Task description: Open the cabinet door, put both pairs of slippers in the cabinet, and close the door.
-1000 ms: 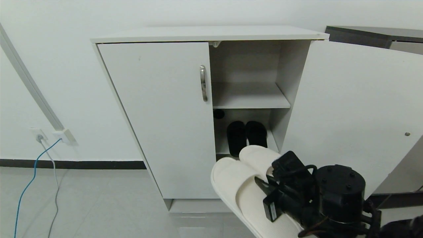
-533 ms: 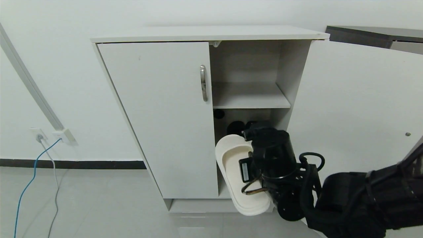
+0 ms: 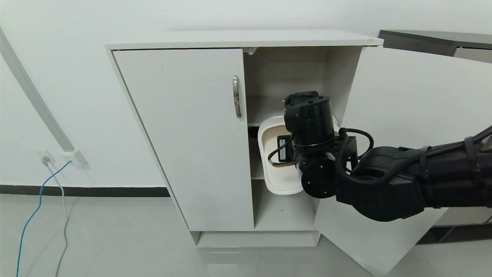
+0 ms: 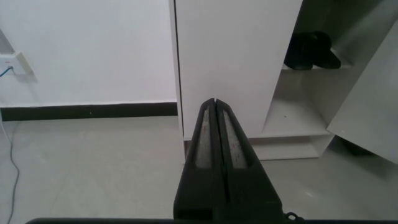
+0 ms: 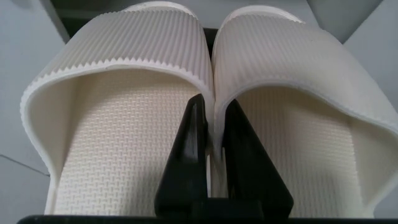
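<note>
My right gripper (image 5: pixel 215 109) is shut on the inner edges of a pair of white slippers (image 5: pixel 130 124), held side by side. In the head view the white slippers (image 3: pixel 275 161) are held roughly level in front of the cabinet's (image 3: pixel 184 134) open right half, between its upper shelf (image 3: pixel 269 111) and bottom compartment. The right door (image 3: pixel 403 134) stands swung open; the left door with its metal handle (image 3: pixel 236 96) is closed. A black pair of slippers (image 4: pixel 314 51) lies on a shelf inside. My left gripper (image 4: pixel 214 106) is shut and empty, low above the floor before the cabinet.
A wall socket (image 3: pixel 46 157) with a blue cable (image 3: pixel 30 215) and a grey one sits to the left of the cabinet. Dark furniture (image 3: pixel 434 42) stands behind the open door. Bare tiled floor (image 3: pixel 115 246) lies in front.
My right arm has lifted the white slippers from low in front of the cabinet up into the opening. They now cover the black pair in the head view.
</note>
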You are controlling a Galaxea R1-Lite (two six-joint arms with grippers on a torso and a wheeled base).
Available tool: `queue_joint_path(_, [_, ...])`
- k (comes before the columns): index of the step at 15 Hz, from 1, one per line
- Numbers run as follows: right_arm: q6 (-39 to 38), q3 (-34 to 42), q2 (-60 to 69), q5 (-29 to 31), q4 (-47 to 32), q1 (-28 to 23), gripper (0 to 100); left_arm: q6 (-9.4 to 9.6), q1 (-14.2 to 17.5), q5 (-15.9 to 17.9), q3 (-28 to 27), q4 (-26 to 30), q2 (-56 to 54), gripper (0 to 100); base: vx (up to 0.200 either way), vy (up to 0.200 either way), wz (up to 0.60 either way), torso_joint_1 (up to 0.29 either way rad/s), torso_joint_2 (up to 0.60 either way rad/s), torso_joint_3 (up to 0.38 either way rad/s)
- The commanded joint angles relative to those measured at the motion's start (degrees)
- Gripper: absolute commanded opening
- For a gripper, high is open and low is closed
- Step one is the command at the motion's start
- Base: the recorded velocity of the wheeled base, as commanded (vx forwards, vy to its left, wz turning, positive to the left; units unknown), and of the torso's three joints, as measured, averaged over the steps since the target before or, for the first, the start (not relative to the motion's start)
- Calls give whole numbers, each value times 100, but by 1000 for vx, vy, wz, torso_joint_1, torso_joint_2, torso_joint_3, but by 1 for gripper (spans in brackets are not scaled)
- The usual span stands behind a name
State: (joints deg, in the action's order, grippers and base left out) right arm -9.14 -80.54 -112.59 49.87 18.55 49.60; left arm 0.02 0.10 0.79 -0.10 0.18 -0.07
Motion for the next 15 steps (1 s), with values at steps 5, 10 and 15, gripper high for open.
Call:
queue_joint_path(5, [-26,-23,-44,-48,140,-65,0,15,-1,9,1,-1,7,0,80,0,0,1,1,-2])
queue_joint_path(10, [-35,4,-8,-48,157,-65,0,15,-1,9,1,-1,7,0,200,0,0,2,0,5])
queue_joint_path(15, [-35,4,-8,-65,175,-82,0,15,-1,9,1,-1,7,0,200,0,0,5,1,2])
